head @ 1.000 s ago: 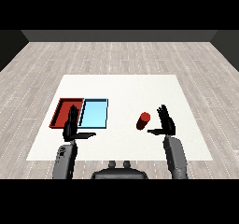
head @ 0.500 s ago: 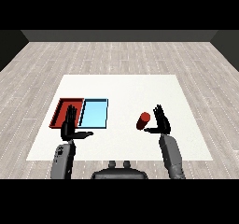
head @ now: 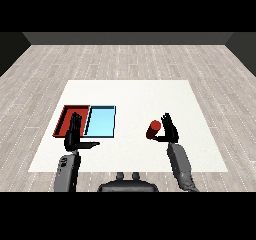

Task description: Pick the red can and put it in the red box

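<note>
Nearest the viewer, two grey forearms rose from the lower edge of the head view. The left hand (head: 75, 136) stood upright over the front of the white bench (head: 130, 91), its fingers straight and its thumb stuck out to the side, holding nothing; from this angle it overlapped the near edge of the red tray (head: 65, 116). The right hand (head: 169, 129) was also upright with its fingers straight and spread, held just beside the red can (head: 153, 129), on the can's right. Whether the palm touched the can could not be told; the fingers were not curled round it.

The red can was on the bench, right of centre, well apart from both trays. The red tray and the light blue tray (head: 101, 121) lay side by side, touching, on the left half of the bench; nothing showed inside either.

Beyond the white bench top lay a floor (head: 130, 59) of pale grey planks, ending at a dark wall (head: 130, 38).
</note>
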You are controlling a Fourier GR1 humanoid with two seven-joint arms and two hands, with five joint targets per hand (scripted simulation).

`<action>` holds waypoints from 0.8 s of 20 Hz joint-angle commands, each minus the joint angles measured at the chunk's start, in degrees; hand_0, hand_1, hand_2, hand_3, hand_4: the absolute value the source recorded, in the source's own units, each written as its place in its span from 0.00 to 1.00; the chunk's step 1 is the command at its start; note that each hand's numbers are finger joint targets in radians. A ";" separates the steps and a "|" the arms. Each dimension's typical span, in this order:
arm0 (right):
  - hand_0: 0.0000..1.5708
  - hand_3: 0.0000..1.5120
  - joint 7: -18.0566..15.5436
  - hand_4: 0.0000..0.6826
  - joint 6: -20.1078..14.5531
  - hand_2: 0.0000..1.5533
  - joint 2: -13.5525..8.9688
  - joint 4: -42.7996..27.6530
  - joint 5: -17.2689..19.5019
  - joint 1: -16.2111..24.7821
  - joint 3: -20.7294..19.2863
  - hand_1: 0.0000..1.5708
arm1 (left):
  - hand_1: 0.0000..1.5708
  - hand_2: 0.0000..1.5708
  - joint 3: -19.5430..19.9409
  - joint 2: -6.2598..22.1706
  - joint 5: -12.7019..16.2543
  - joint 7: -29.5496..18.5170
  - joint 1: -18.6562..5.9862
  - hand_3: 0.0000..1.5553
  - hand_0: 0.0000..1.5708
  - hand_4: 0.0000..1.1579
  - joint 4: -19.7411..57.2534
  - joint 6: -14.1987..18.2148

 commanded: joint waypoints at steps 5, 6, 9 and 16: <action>0.00 0.00 -3.25 0.00 0.21 0.00 1.04 3.32 0.72 1.49 1.71 0.00 | 0.00 0.00 1.04 1.02 0.77 0.36 1.90 0.00 0.00 0.00 -2.37 -0.87; 0.00 0.00 1.71 0.00 0.43 0.00 -1.29 0.85 -1.70 -1.33 0.06 0.00 | 0.00 0.00 1.48 1.05 0.57 0.28 -1.82 0.00 0.00 0.00 1.78 -0.64; 0.00 0.00 0.64 0.00 -2.56 0.00 2.45 0.94 0.20 -0.83 2.76 0.00 | 0.00 0.00 -0.27 0.41 1.88 1.46 3.46 0.00 0.00 0.00 -3.94 -2.30; 0.00 0.00 -3.44 0.00 -1.96 0.00 0.72 6.43 1.28 -2.60 2.25 0.00 | 0.00 0.00 -0.68 -0.86 -0.93 -0.46 -1.51 0.00 0.00 0.00 1.77 0.73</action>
